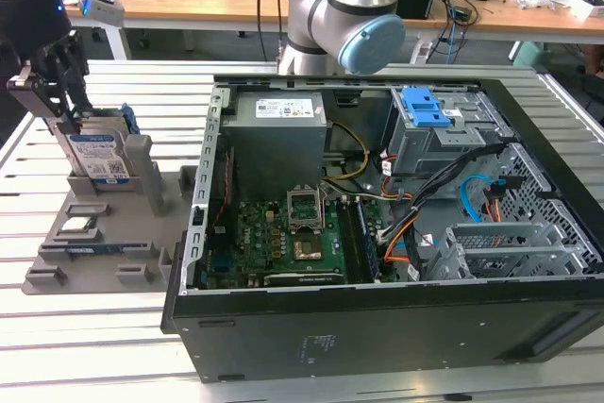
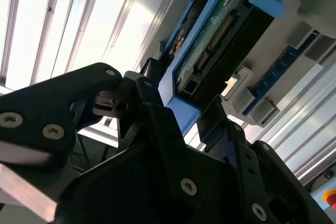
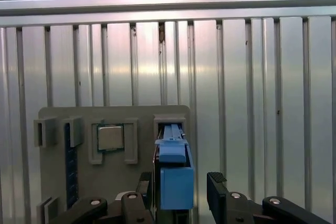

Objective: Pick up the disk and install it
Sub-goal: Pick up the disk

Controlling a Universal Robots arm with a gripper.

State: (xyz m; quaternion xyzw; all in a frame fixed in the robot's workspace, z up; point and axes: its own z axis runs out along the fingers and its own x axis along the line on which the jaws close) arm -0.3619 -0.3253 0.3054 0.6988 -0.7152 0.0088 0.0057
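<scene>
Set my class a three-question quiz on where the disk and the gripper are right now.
1. True or false: the disk stands on edge in the grey holder, outside the computer case.
2. The gripper is: A) open, fingers either side of the disk's blue frame; B) shut on a cable; C) over the motherboard.
3. Which small square part lies in the holder too?
Key: 1 true; 2 A; 3 the chip.
</scene>
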